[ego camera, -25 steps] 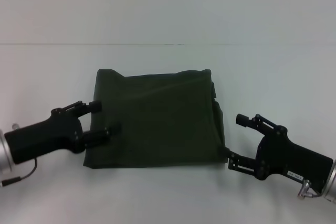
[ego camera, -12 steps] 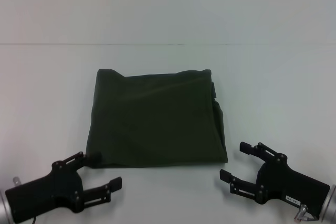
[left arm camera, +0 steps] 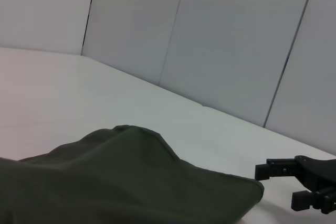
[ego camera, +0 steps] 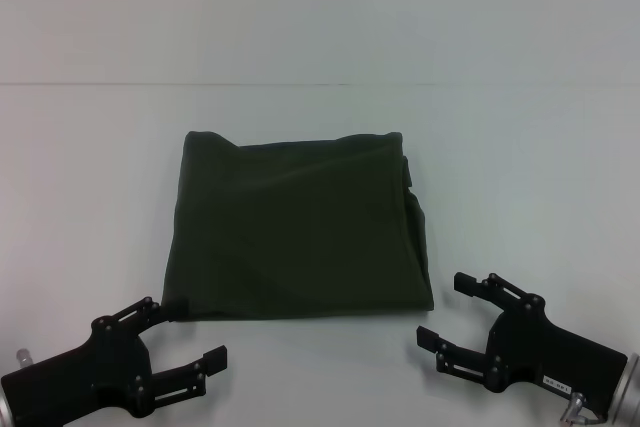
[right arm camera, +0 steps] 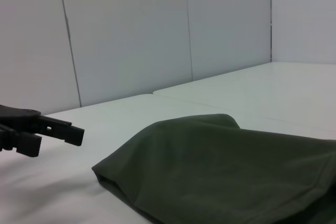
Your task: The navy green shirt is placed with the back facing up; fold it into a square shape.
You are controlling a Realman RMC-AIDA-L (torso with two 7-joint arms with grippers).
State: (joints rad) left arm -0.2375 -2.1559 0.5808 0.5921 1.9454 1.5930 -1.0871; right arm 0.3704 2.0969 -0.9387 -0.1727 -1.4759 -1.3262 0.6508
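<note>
The navy green shirt (ego camera: 295, 227) lies folded into a rough square in the middle of the white table, plain side up. It also shows in the left wrist view (left arm camera: 121, 182) and in the right wrist view (right arm camera: 226, 166). My left gripper (ego camera: 185, 333) is open and empty, off the shirt just in front of its near left corner. My right gripper (ego camera: 445, 310) is open and empty, just off the shirt's near right corner. The left wrist view shows the right gripper (left arm camera: 278, 184) far off; the right wrist view shows the left gripper (right arm camera: 55, 136).
The white table (ego camera: 520, 147) stretches around the shirt on all sides. A pale wall (ego camera: 320, 7) rises behind the table's far edge.
Both grippers have let go of the shirt's side edges and drawn back toward the near edge of the table. The folded shirt has stayed in place.
</note>
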